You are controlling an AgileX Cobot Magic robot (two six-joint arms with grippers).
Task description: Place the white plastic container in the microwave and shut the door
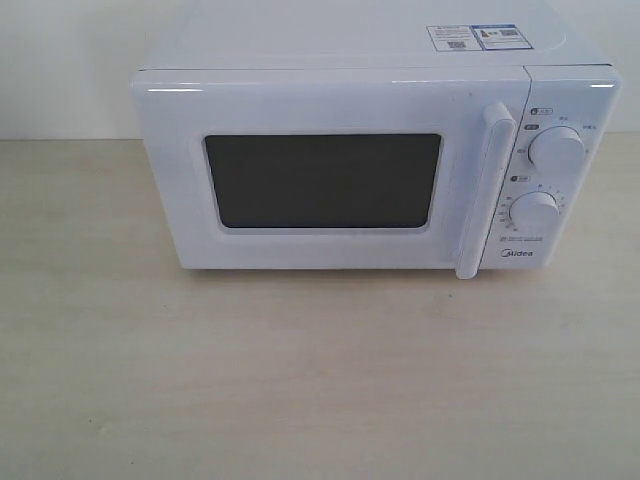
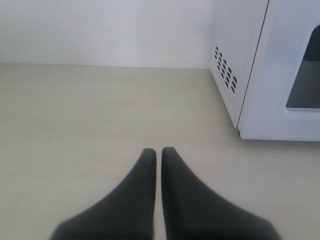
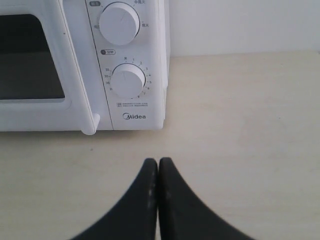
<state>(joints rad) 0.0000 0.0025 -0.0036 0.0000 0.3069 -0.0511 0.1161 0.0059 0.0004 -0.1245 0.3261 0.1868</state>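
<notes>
Sitting on the table [image 1: 300,390], the microwave [image 1: 330,40] has its door [image 1: 322,182] shut flush. Left gripper [image 2: 158,156] hovers off the microwave's vented side, fingers pressed together and empty. Right gripper [image 3: 158,166] hangs in front of the microwave's knob panel, fingers likewise closed on nothing. White plastic container: can't tell where it is.

microwave [image 1: 300,45]: white, upright | door [image 1: 320,180]: apparently shut (dark window)

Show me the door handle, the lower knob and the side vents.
door handle [image 1: 486,190], exterior view, middle of the bar.
lower knob [image 1: 535,213], exterior view, its round face.
side vents [image 2: 226,75], left wrist view, middle of the slots.
</notes>
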